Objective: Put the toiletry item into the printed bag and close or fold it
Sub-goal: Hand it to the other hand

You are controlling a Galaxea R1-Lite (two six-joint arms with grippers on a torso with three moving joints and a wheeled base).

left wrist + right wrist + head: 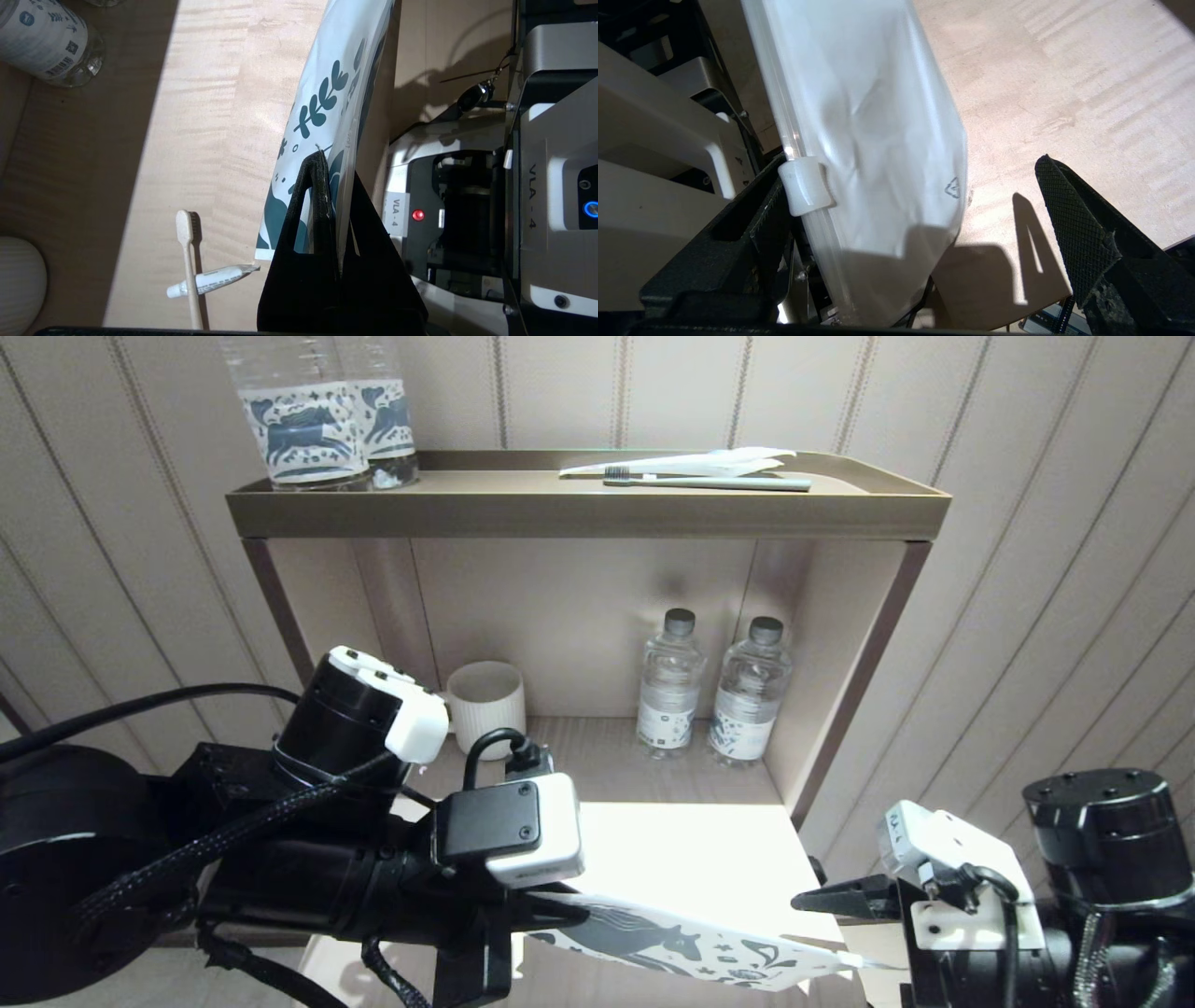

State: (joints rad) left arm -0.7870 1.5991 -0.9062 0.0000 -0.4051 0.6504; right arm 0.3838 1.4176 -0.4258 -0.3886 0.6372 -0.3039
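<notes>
Pinching one end of the printed bag (691, 947), the left claw (334, 186) holds it above the bench (691, 840); the right claw (920, 200) stands spread around its slider end. Beyond lie a toothbrush (189, 261) and toothpaste tube (212, 281), then bottles (714, 686).

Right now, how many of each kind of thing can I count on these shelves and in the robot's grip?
Horse-label bottles: 2
Small water bottles: 2
Toothbrushes: 2
Toothpaste tube: 1
Cup: 1
Printed bag: 1
White wrapper: 1
Total: 10
</notes>
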